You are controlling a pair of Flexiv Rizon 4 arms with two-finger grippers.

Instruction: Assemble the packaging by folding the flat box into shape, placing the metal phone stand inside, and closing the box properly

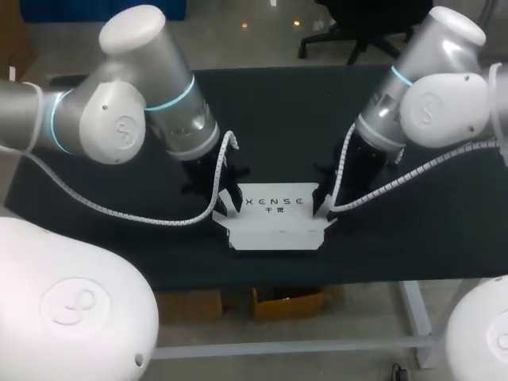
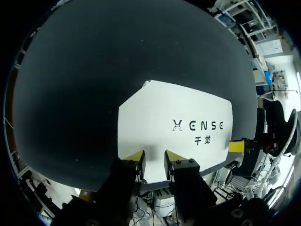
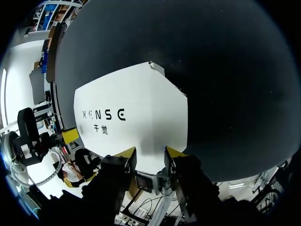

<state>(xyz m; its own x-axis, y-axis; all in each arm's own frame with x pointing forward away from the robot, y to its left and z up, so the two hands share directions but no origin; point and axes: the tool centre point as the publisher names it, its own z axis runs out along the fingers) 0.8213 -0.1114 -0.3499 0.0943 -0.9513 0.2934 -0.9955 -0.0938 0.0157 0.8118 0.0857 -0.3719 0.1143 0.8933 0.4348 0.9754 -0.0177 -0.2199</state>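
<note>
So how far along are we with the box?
Early. Nothing looks done: the box lies flat on the table. In hand: the left gripper and right gripper sit at its two ends. Left: folding it up, loading the phone stand, which is not in view, and closing.

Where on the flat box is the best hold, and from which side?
Probably its short ends, one from each side. The box lies flat on the table, and its wide top face offers nothing to pinch; only the end edges and flaps do. The left gripper and right gripper sit at those ends, fingers open.
</note>
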